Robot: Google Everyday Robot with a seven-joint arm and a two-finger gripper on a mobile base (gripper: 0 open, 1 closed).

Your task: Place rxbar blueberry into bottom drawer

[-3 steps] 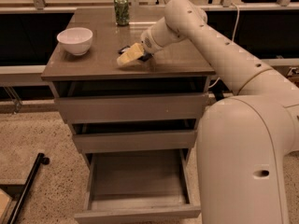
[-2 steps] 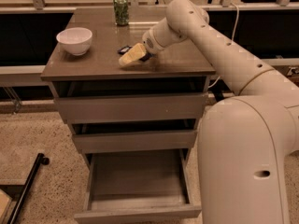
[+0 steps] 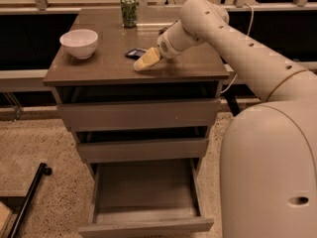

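The rxbar blueberry [image 3: 133,53], a small dark blue bar, lies flat on the brown cabinet top [image 3: 104,63], near its middle. My gripper [image 3: 145,60], with pale yellow tips, is low over the top, just right of and in front of the bar, touching or nearly touching it. The bar's right end is hidden behind the gripper. The bottom drawer [image 3: 147,225] is pulled out and shows a bare grey inside. The two drawers above it are shut.
A white bowl [image 3: 79,42] stands at the left of the cabinet top. A green can [image 3: 129,10] stands at the back. A black rod [image 3: 28,198] lies on the speckled floor at the lower left. My white arm and body fill the right side.
My gripper has shifted slightly to the right along the cabinet top, so a little more of the blue bar shows behind it. The bar, the bowl and the can have not moved.
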